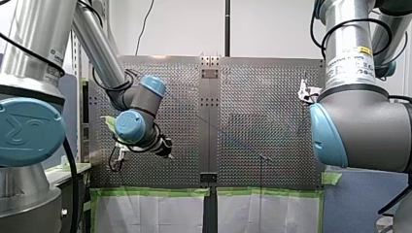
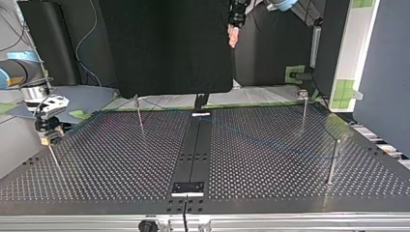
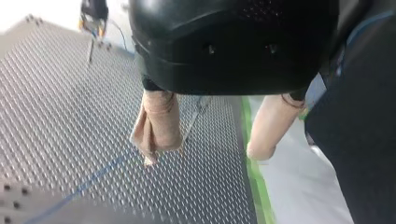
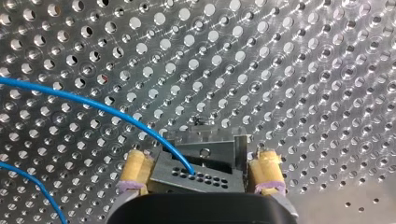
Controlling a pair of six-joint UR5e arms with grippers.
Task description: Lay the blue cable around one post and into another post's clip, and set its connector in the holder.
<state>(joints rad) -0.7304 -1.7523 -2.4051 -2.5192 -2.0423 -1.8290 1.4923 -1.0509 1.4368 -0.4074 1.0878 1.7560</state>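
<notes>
In the right wrist view my right gripper [image 4: 201, 181] stands open, its yellow pads [image 4: 135, 170] on either side of the dark connector [image 4: 187, 169], which sits on a metal holder [image 4: 219, 140]. The blue cable [image 4: 93, 105] runs out of the connector across the perforated plate. My left gripper [image 3: 205, 156] hangs open above the plate with beige pads [image 3: 159, 126] and nothing between them; the cable [image 3: 93, 177] lies under and beside it. From the top view my right gripper [image 2: 48, 135] is at the left by a post [image 2: 54, 157], and my left gripper [image 2: 233, 36] is high at the back.
Thin metal posts [image 2: 139, 113] [image 2: 303, 111] [image 2: 333, 159] stand on the perforated table [image 2: 270, 169]. A black centre strip [image 2: 196, 150] divides it. Green tape [image 1: 155, 191] edges the table's near side in the front view.
</notes>
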